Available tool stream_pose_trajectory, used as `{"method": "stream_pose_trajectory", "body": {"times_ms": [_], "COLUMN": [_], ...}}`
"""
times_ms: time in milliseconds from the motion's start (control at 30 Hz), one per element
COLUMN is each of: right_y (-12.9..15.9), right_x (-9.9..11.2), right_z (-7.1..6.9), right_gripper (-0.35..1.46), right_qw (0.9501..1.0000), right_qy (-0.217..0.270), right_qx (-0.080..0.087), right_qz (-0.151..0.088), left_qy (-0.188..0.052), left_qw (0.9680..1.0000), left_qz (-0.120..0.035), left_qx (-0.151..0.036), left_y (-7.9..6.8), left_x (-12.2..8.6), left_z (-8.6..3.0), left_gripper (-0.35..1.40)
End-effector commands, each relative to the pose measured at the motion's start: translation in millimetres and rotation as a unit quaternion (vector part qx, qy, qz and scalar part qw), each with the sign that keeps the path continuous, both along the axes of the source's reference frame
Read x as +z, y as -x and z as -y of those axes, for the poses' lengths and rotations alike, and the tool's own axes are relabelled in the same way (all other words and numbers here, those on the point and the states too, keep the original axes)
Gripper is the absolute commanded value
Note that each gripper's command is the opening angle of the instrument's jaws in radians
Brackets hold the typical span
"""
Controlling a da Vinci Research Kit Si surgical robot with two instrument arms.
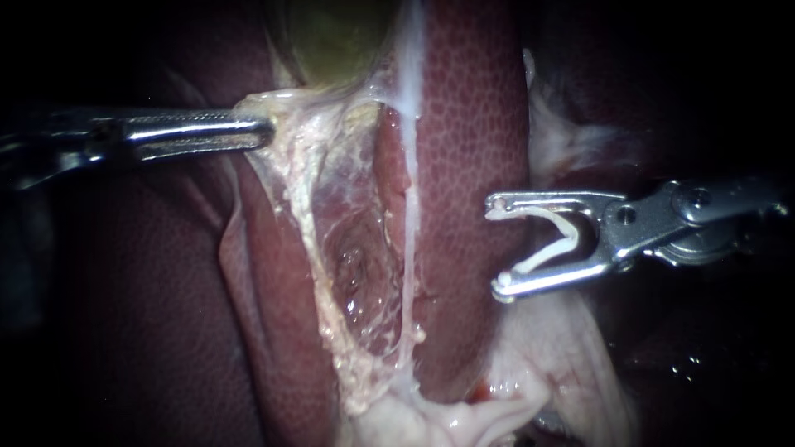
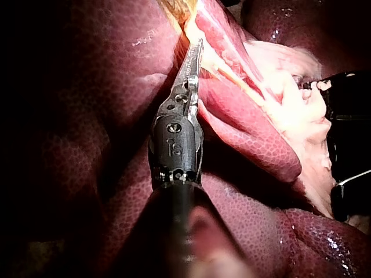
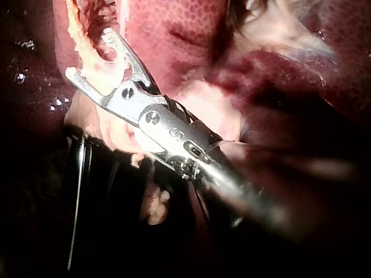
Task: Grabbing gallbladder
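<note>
The greenish gallbladder (image 1: 339,41) shows at the top of the endoscope view, with pale, frayed tissue (image 1: 306,157) hanging below it. My left instrument (image 1: 267,132) comes in from the left. Its jaws lie together on the left edge of that pale tissue, just under the gallbladder, and the tissue tents toward them. In the left wrist view the same jaws (image 2: 197,46) are pressed into the pale edge. My right instrument (image 1: 497,247) hovers off the liver (image 1: 472,124) at the right, its jaws spread wide and holding a white clip (image 1: 563,236) between them (image 3: 90,53).
A thin white strand (image 1: 410,174) runs down the middle, beside a wet, dissected hollow (image 1: 356,265). Pale fatty tissue (image 1: 464,418) lies at the bottom. Dark red liver lobes surround the site on both sides.
</note>
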State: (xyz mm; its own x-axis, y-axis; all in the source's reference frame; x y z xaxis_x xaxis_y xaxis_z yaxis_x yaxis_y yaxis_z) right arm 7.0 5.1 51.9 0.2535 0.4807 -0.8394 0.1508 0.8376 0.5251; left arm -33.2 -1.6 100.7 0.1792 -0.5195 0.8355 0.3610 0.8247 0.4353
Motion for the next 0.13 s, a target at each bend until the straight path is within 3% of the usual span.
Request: {"method": "stream_pose_trajectory", "body": {"times_ms": [33,133], "right_y": [0.0,0.0], "right_x": [0.0,0.0], "right_z": [0.0,0.0], "right_gripper": [0.57,0.57], "right_qw": [1.0,1.0], "right_qy": [0.0,0.0], "right_qx": [0.0,0.0], "right_qz": [0.0,0.0], "left_qy": [0.0,0.0], "left_qw": [1.0,1.0], "left_qz": [-0.001,-0.001], "left_qx": [0.0,-0.001], "left_y": [0.0,0.1], "left_x": [0.1,0.1], "left_z": [0.0,0.0], "left_gripper": [-0.35,-0.35]}}
